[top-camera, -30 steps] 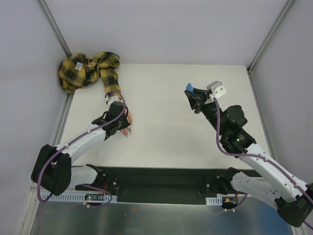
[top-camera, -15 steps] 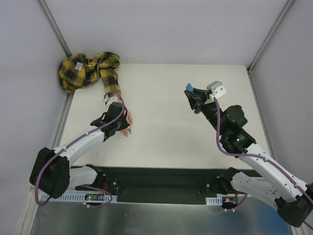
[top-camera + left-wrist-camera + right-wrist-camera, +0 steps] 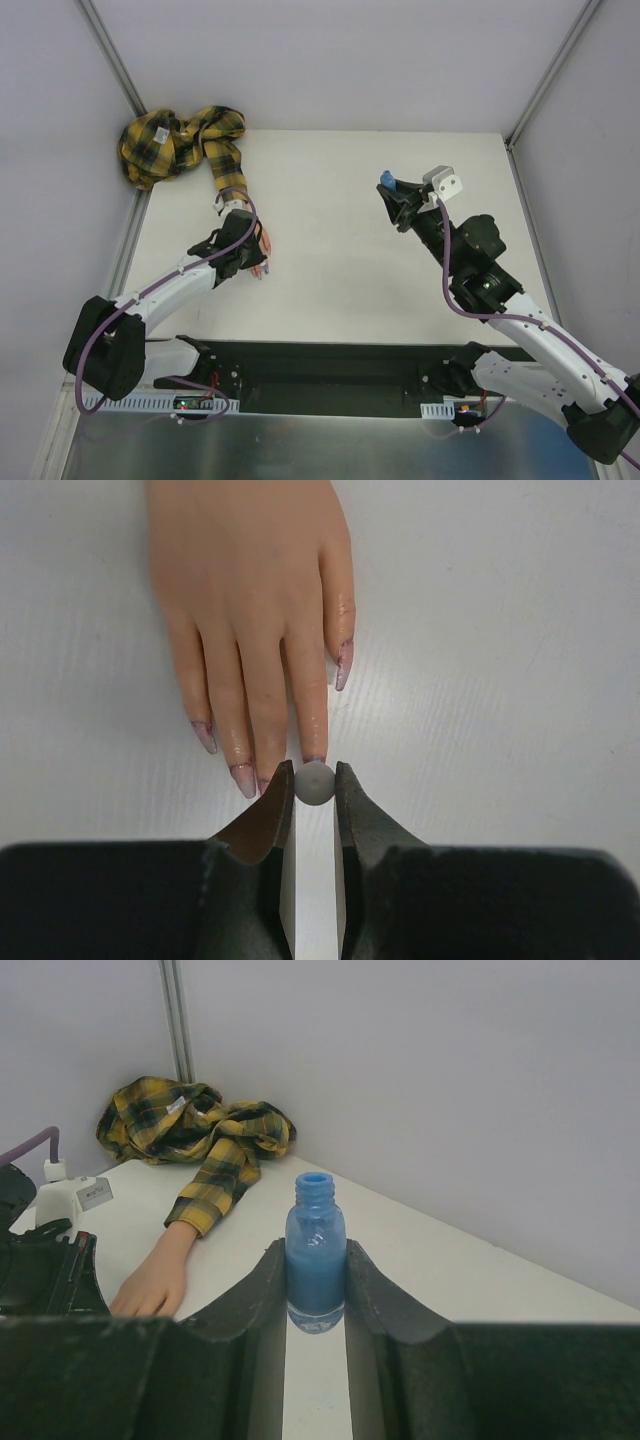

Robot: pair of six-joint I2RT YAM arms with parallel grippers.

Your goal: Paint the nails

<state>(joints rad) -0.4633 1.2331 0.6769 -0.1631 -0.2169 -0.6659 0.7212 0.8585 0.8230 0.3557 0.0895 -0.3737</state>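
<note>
Left fingers [image 3: 343,792] pinch a grey brush [image 3: 314,783], a nail [image 3: 314,759] at its 12 o'clock; a wobble could smear the doll hand [image 3: 250,580]. Right fingers [image 3: 358,1280] squeeze the open bottle [image 3: 315,1250], which might tip and spill.

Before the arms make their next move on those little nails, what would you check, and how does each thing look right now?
1. Is the blue bottle upright in the right end effector: ok.
2. Is the bottle's neck open: ok.
3. Is the left end effector shut on the small grey round piece: ok.
4. Is there a wet brush under that piece: cannot tell, none shows.
5. Is the mannequin hand flat on the table, fingers pointing at the left end effector: ok.
6. Are the nails evenly coated: not ok, the colour looks streaky.
</note>
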